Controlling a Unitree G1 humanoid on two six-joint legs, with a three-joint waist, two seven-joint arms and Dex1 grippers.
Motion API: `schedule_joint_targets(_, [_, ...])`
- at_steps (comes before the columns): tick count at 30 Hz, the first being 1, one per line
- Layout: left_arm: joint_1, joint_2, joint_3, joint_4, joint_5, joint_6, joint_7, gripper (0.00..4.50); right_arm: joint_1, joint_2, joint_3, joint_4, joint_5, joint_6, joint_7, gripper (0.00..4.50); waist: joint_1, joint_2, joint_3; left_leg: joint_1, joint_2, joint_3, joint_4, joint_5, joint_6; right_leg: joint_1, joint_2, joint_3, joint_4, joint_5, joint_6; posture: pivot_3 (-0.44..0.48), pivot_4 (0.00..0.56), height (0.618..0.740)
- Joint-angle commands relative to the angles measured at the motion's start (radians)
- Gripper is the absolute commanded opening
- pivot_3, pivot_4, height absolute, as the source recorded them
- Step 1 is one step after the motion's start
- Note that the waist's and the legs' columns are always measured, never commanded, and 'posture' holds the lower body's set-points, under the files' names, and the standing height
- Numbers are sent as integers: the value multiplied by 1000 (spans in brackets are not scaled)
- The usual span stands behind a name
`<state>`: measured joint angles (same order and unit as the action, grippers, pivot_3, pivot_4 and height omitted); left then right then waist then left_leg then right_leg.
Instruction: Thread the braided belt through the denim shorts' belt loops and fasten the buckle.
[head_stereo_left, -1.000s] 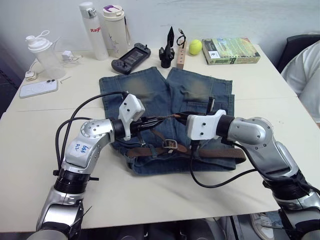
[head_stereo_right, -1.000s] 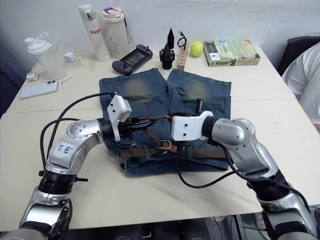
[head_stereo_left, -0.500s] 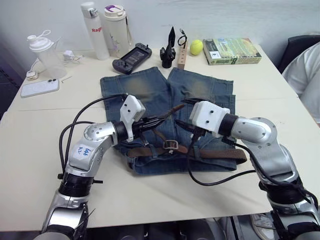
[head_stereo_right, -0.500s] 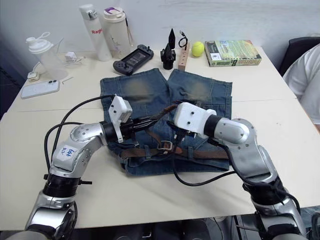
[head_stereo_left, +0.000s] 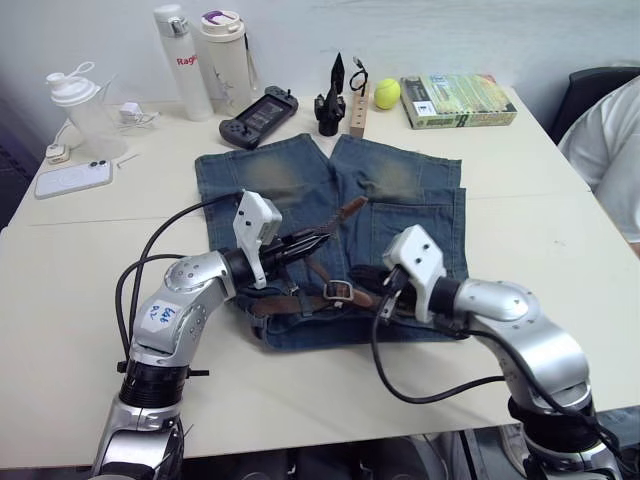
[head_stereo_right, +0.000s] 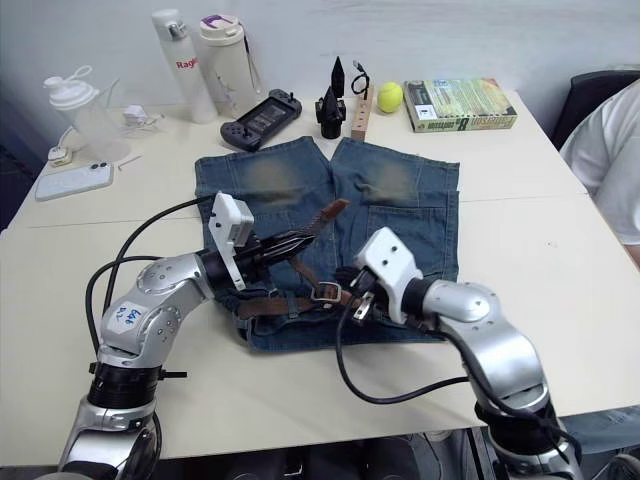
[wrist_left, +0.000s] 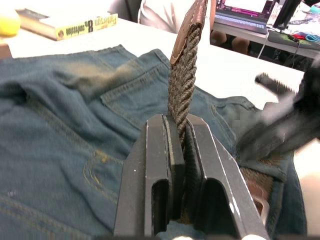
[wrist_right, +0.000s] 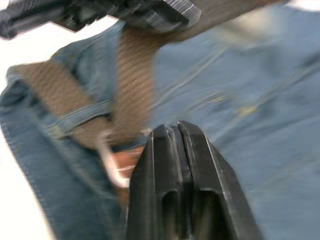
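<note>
While left gripper (wrist_left: 182, 150) pinches braided belt (wrist_left: 184, 85).

- White table (head_stereo_left: 560, 215).
- Two tall bottles (head_stereo_left: 172, 45) and a clear shaker (head_stereo_left: 83, 108) at the far left.
- Phone (head_stereo_left: 75, 178), game controller (head_stereo_left: 245, 103), yellow ball (head_stereo_left: 387, 93), book (head_stereo_left: 458, 87).
</note>
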<state>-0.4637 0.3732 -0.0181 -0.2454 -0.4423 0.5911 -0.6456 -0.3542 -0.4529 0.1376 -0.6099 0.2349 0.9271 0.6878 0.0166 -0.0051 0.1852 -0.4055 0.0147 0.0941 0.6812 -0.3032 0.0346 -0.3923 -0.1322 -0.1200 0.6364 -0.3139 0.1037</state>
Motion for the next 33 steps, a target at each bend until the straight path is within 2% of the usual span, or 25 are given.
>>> schedule_joint_targets(1, [-6,11,12,-59,-19,1,1,0,3,0,11,2,-3,20,-55,59,6,0,0,0,0,0,0,0,0,0,0,0,0,0,0,0,150,720])
schedule_joint_targets(7, [2,25,8,-73,-18,12,-3,0,-11,22,38,8,20,21,-94,59,4,0,0,0,0,0,0,0,0,0,0,0,0,0,0,0,150,720])
schedule_joint_targets(11, [-7,25,3,-78,-18,12,0,0,-14,28,119,9,-2,28,-116,59,2,0,0,0,0,0,0,0,0,0,1,0,0,0,0,0,150,720])
schedule_joint_targets(13, [-16,22,4,-82,-20,19,6,0,-12,-1,181,6,-21,35,-113,59,1,0,0,0,0,0,0,0,0,0,0,0,0,0,0,0,150,720])
schedule_joint_targets(19, [-4,28,43,-86,-23,50,43,0,0,-48,260,52,-76,43,-138,59,2,0,0,0,0,0,0,0,0,0,0,0,0,0,0,0,150,720])
schedule_joint_targets(25, [58,32,84,-101,-30,94,92,0,5,-26,194,21,-68,-37,-161,59,2,0,0,0,0,0,-1,0,0,0,0,0,-1,0,0,0,150,720])
schedule_joint_targets(28, [99,34,69,-120,-16,108,109,0,4,7,126,-60,-23,2,-177,59,3,0,0,0,0,0,0,0,0,0,0,0,0,0,0,0,150,720])
schedule_joint_targets(33, [125,34,55,-156,-21,110,119,0,10,1,90,-133,18,69,-182,59,5,0,0,0,0,-1,-1,-1,0,0,-1,2,-1,0,0,0,150,720])
